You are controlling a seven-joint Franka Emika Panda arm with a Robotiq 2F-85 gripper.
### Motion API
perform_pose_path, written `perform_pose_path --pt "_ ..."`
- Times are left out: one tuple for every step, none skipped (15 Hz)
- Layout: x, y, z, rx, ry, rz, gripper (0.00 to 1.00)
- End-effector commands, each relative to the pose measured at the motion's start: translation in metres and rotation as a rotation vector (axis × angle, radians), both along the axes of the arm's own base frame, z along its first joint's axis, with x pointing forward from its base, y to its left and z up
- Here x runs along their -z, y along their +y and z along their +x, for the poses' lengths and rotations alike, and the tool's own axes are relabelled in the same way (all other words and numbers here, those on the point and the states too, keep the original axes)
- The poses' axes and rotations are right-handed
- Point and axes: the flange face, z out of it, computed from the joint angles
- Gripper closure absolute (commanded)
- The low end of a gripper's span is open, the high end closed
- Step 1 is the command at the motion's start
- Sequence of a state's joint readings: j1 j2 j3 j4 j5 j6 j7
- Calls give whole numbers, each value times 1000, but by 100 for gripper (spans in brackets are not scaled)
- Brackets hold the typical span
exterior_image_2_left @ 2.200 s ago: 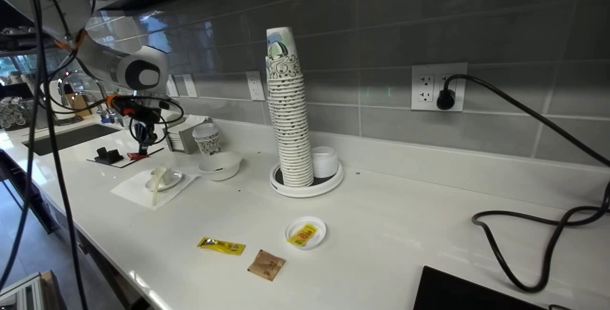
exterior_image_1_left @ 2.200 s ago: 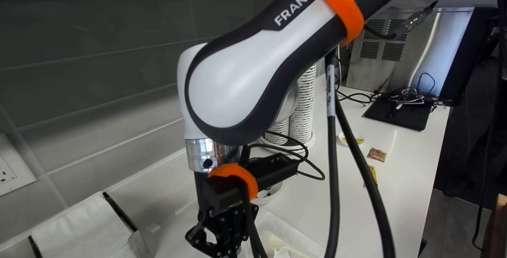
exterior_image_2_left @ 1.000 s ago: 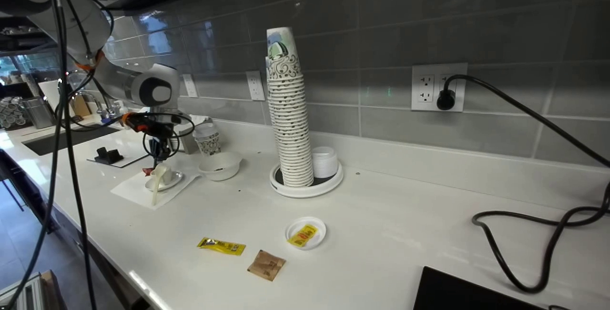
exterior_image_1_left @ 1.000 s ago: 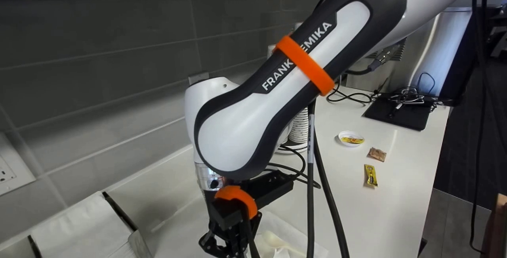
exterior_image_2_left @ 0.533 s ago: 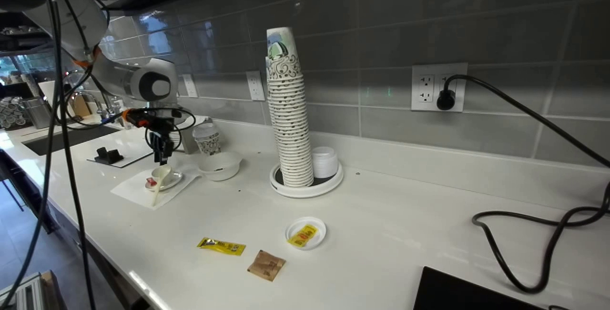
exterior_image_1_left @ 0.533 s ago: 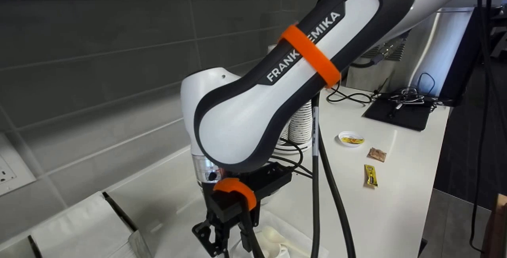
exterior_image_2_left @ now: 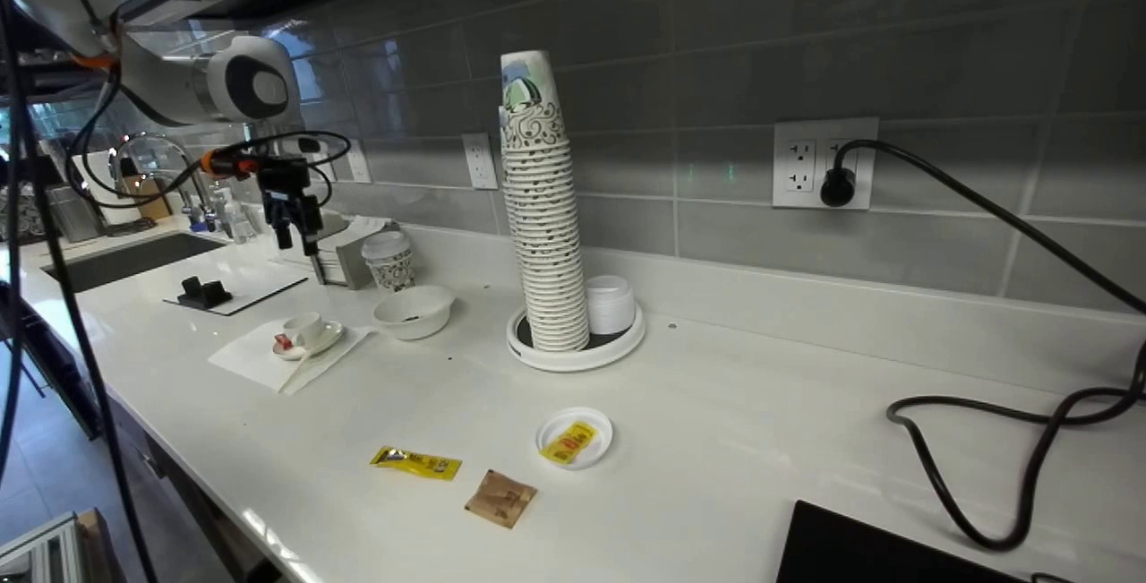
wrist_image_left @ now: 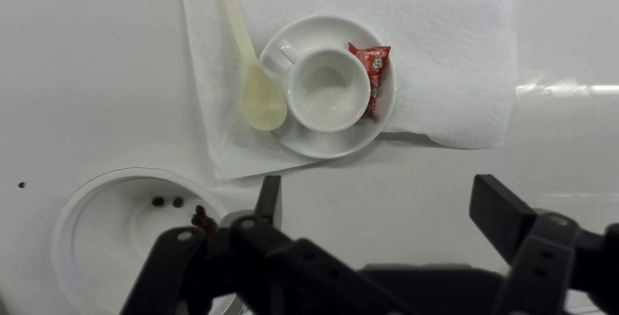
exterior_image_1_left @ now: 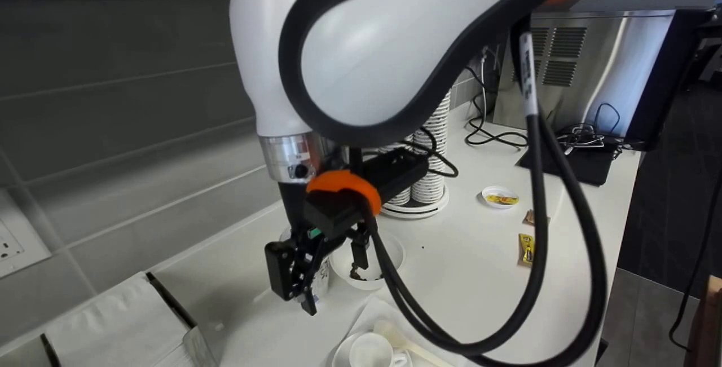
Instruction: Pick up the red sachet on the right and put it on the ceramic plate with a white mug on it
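The red sachet lies on the ceramic plate, tucked against the side of the white mug, opposite the mug's handle. In an exterior view the sachet shows as a small red patch beside the mug. Another exterior view shows the mug on its plate at the bottom edge, with no sachet visible there. My gripper is open wide with nothing between its fingers. It hangs well above the counter, off to the wall side of the plate; in an exterior view the gripper is clear of everything.
Under the plate is a white napkin; a pale spoon rests at the plate's edge. A white bowl stands close by, below one finger. Tall stacked cups, a lidded cup and flat packets such as a brown one are farther along.
A second ago the gripper was shut on the red sachet beside the mug. It has opened, left the sachet on the plate, and risen away toward the wall.
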State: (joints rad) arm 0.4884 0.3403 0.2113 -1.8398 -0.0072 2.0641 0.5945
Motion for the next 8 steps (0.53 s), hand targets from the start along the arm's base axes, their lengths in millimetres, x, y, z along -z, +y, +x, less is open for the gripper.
perform_pose_path --pt "-33 -11 -37 -75 30 -55 0" --pt "-40 -11 -51 -115 37 -57 0" --pt "-46 -12 -63 -148 43 -63 0" --pt "-50 -13 -77 -179 55 -63 0" --pt "-53 -17 -88 -183 42 -70 0" --pt "-45 -1 -61 -144 50 -59 0" --pt "-49 -3 -72 -157 46 -65 0" --pt "-51 -5 -80 -165 43 -70 0"
